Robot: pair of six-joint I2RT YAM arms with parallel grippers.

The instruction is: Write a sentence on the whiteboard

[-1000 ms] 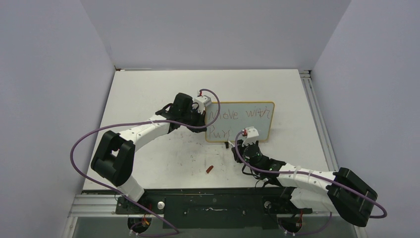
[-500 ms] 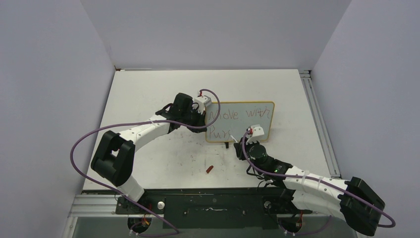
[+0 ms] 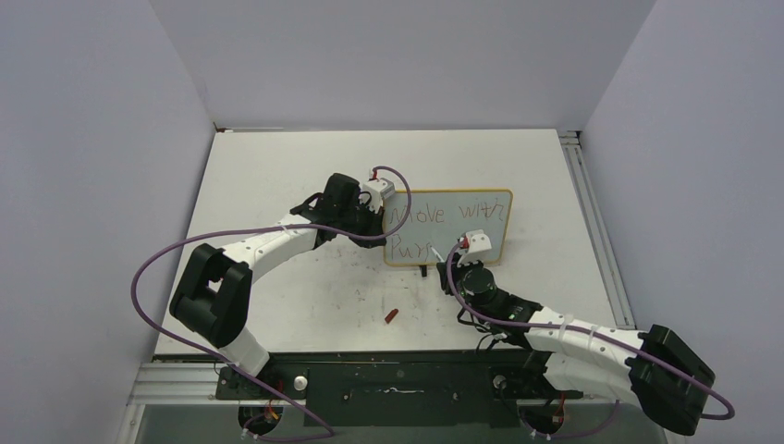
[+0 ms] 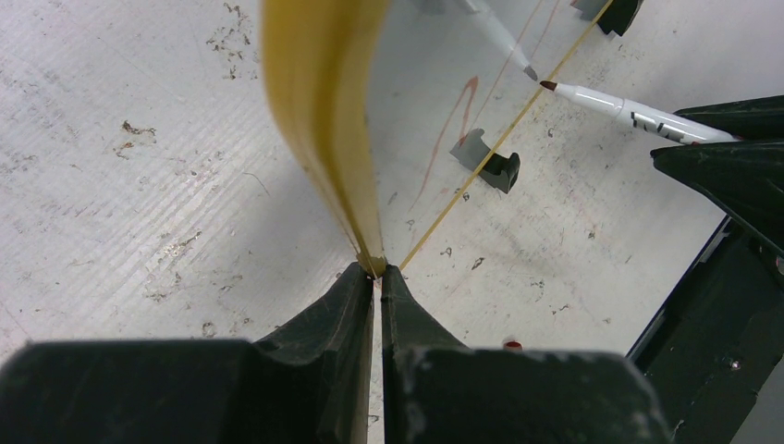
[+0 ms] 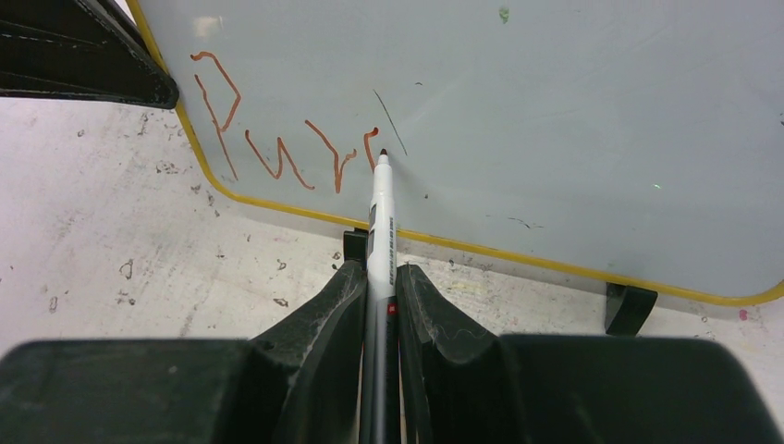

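Note:
The whiteboard (image 3: 495, 231) stands upright at mid-table on black feet, with a yellow frame. My left gripper (image 4: 377, 270) is shut on its left edge (image 4: 324, 111). The sentence reads "Move with" (image 3: 444, 214) on the top line and "Pur" (image 5: 277, 153) below. My right gripper (image 5: 379, 277) is shut on a white marker (image 5: 381, 213). The marker's dark tip sits just right of the "r", at or very near the board face; contact cannot be told. The left wrist view shows the marker (image 4: 638, 111) and its reflection almost meeting.
A red marker cap (image 3: 391, 316) lies on the table in front of the board, between the two arms. The board's black feet (image 5: 631, 310) stick out toward me. Grey walls close in three sides, and a metal rail (image 3: 592, 222) runs along the right edge.
My right arm has risen a little, carrying the marker with it. The left arm and the board have stayed still.

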